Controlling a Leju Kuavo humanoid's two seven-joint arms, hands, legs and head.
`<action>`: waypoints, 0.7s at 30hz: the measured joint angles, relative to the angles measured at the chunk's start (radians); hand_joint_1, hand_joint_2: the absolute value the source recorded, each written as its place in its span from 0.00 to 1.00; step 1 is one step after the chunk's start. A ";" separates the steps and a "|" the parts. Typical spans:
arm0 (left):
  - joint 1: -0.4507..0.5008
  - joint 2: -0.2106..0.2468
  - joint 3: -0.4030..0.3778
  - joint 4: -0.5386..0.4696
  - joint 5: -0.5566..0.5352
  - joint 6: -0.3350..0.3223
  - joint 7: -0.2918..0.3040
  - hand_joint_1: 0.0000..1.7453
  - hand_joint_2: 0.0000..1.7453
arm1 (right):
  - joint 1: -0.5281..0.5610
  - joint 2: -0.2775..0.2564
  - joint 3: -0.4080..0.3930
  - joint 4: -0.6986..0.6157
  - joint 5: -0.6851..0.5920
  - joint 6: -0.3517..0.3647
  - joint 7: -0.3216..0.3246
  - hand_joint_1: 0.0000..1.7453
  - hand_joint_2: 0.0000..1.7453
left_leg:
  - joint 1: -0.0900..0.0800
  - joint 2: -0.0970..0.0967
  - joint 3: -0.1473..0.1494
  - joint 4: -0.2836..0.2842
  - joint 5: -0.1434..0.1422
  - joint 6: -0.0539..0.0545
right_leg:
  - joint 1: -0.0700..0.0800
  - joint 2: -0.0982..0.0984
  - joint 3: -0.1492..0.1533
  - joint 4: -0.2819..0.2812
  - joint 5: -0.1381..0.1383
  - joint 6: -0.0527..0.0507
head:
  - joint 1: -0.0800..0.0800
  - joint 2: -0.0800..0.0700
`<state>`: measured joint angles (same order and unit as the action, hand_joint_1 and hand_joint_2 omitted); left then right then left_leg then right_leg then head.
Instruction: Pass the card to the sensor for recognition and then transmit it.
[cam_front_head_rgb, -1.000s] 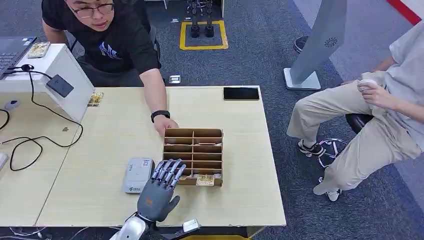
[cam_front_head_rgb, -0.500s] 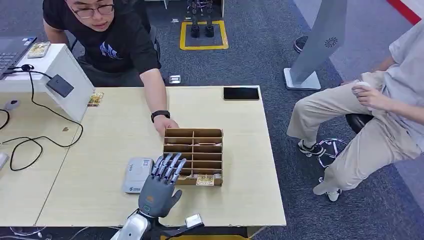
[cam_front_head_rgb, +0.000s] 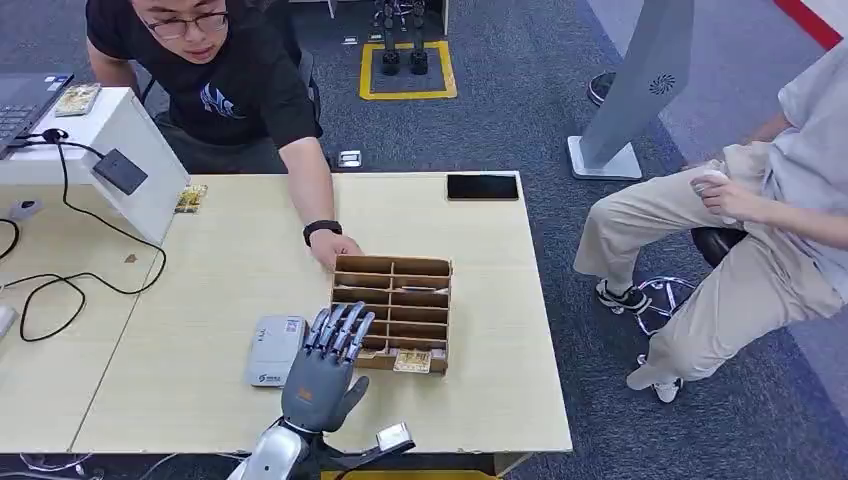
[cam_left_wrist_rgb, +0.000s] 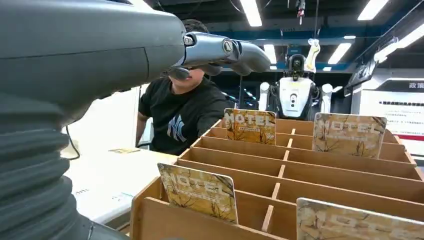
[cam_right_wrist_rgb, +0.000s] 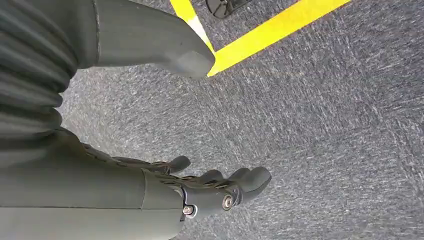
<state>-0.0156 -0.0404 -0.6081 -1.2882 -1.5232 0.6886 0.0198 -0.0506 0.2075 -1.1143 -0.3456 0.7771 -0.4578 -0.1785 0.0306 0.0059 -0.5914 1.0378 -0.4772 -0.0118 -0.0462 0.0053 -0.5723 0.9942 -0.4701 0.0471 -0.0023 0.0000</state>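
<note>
**Card pickup hasn't even started yet**

So here's where things sit. The left hand (cam_front_head_rgb: 322, 375) hovers at the near-left corner of the cardboard divider box (cam_front_head_rgb: 440, 318), fingers spread apart and stretched out, holding nothing. From the left wrist view the fingertips (cam_left_wrist_rgb: 245, 52) hang above the slots, not touching any card. The nearest card (cam_left_wrist_rgb: 199, 191) stands upright in the front compartment, with more cards in the rows behind it.

The right hand (cam_right_wrist_rgb: 215, 192) hangs down over the carpet, loosely open and empty.

The grey sensor (cam_front_head_rgb: 273, 350) lies flat on the table just left of the box, nothing on it. A person's hand (cam_front_head_rgb: 335, 248) rests at the box's far edge.

My read: nothing is done yet. Grabbing, scanning and handing over are all still to go.
</note>
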 joint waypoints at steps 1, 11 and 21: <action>0.000 0.000 0.000 0.000 -0.003 0.000 0.004 0.00 1.00 | 0.000 0.000 0.000 0.000 0.001 0.000 0.000 0.00 1.00 | 0.000 0.000 0.000 0.000 0.000 0.000 | 0.000 0.000 0.000 0.000 0.000 0.000 | 0.000 0.000; -0.032 0.010 0.000 0.036 -0.038 0.000 0.083 0.00 1.00 | -0.001 0.000 0.000 0.004 0.017 0.000 0.003 0.00 1.00 | 0.000 0.000 0.000 0.000 0.000 0.000 | 0.000 0.000 0.000 0.000 0.000 0.000 | 0.000 0.000; -0.087 0.004 -0.005 0.177 -0.037 0.000 0.105 0.00 1.00 | -0.006 0.000 0.000 0.012 0.037 0.002 0.003 0.00 1.00 | 0.000 0.000 0.000 0.000 0.000 0.000 | 0.000 0.000 0.000 0.000 0.000 0.000 | 0.000 0.000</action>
<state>-0.1024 -0.0366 -0.6126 -1.1117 -1.5602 0.6886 0.1248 -0.0563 0.2075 -1.1143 -0.3338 0.8141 -0.4562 -0.1755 0.0305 0.0061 -0.5912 1.0378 -0.4771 -0.0118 -0.0463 0.0056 -0.5725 0.9942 -0.4700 0.0472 -0.0027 0.0000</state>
